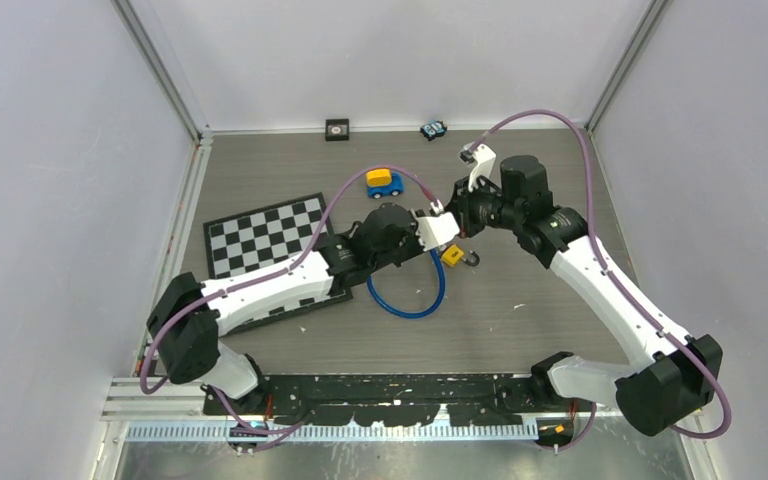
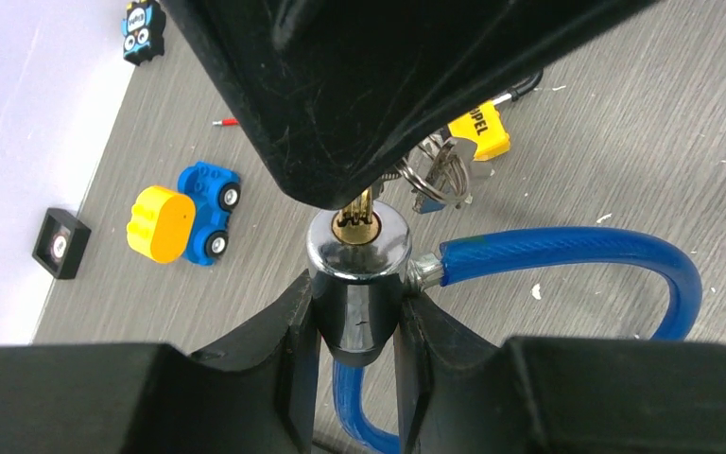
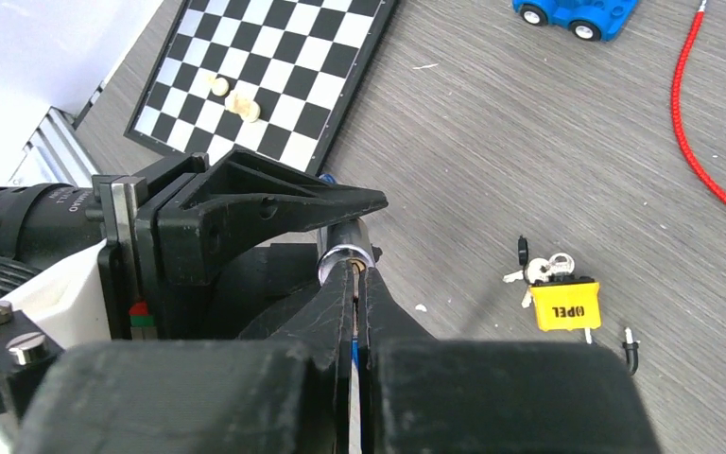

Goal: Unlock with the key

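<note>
Left gripper (image 2: 357, 301): clenched on the chrome lock (image 2: 359, 255), a finger on each flank, at the centre of the left wrist view, keyhole end up.
Right gripper (image 3: 355, 284): pinched tight on the key (image 2: 360, 204), its blade seated in the keyhole.
Blue cable (image 2: 567, 248): leaves the lock's right side and loops over the table.
Yellow padlock (image 3: 564, 305) with spare keys: flat on the table right of the lock, apart from it.
Checkerboard (image 1: 265, 235): left of centre, partly under the left arm.
Toy car (image 1: 384, 182): beyond the grippers, bare table around it; walls close the left, far and right edges.
</note>
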Robot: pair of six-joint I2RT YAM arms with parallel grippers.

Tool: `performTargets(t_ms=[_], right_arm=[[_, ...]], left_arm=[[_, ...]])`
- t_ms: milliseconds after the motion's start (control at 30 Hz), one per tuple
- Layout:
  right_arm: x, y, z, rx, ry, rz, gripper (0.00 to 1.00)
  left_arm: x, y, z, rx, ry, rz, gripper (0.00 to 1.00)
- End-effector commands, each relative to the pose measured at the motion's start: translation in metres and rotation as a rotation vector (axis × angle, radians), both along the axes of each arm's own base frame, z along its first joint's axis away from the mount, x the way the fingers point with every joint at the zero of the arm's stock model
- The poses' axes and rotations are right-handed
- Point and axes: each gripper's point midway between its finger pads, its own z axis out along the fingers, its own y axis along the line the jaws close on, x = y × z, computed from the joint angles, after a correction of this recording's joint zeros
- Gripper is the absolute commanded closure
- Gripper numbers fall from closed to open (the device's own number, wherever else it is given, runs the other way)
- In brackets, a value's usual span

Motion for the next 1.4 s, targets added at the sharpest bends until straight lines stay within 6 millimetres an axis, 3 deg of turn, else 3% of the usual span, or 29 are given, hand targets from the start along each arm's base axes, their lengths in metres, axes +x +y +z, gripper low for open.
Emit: performTargets(t_ms=[0,167,333,667,800,1033,1367], right_arm=[[-0.013,0.017,-0.025,-0.024,0.058,0.079,1.00],[-0.015,0.025,-0.044,-0.014,0.112,0.125,1.00],[-0.010,0.021,-0.044,0.102,0.203,0.146,1.00],[-0.014,0.012,-0.019,0.165,0.170,0.190,0.99],[-0.018,0.009,-0.018,0.145,0.147,0.196,0.98],[-0.028,0.025,-0.023,0.064,0.066,0.245,0.99],[-0.027,0.042,-0.033,0.067,0.121,0.230,0.99]], left_arm=[[0.013,-0.030,0.081,-0.258,-0.090,0.012,1.00],[0.010,-0.031,0.101,-0.307,-0.116,0.008,1.00],[-0.009,-0.032,0.117,-0.328,-0.151,-0.070,1.00],[-0.017,-0.004,0.096,-0.264,-0.176,-0.084,1.00],[-0.014,0.005,0.092,-0.257,-0.180,-0.071,1.00],[-0.020,-0.003,0.094,-0.267,-0.147,-0.111,1.00],[-0.016,-0.012,0.097,-0.279,-0.145,-0.120,1.00]])
